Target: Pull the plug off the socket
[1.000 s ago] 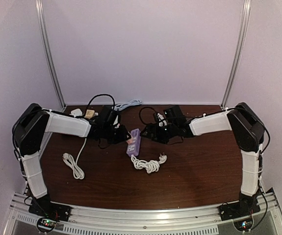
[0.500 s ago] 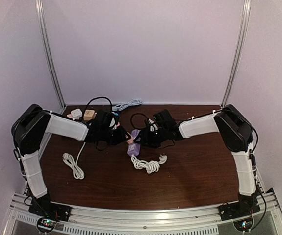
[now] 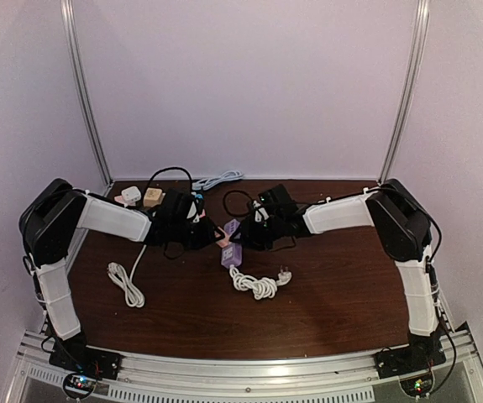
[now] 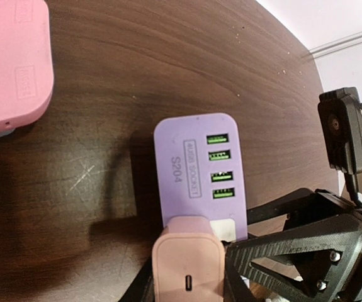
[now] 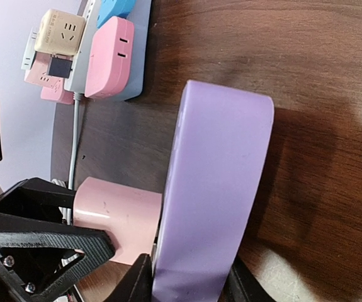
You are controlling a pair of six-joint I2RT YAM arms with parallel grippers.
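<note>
Brown table, seen from above, with your two arms reaching in from either side to meet near its middle; the left arm and right arm both lie low over the wood. Between them lies the purple socket, a flat block marked S204 whose four green ports face up in the left wrist view; it sits just behind a coiled white cord that trails from its near end. A second white cable lies well apart to the left. A strip loaded with pink, blue and beige adapters rests near the far left corner. Your right gripper is closed on the socket, one finger on each long side. Your left gripper is clamped on the pink plug, its fingers flanking the plug body. The plug is seated against the socket's face near the middle, just next to the ports, touching it, with no gap visible in either wrist view. The two grippers stand just beside each other, nearly touching.
</note>
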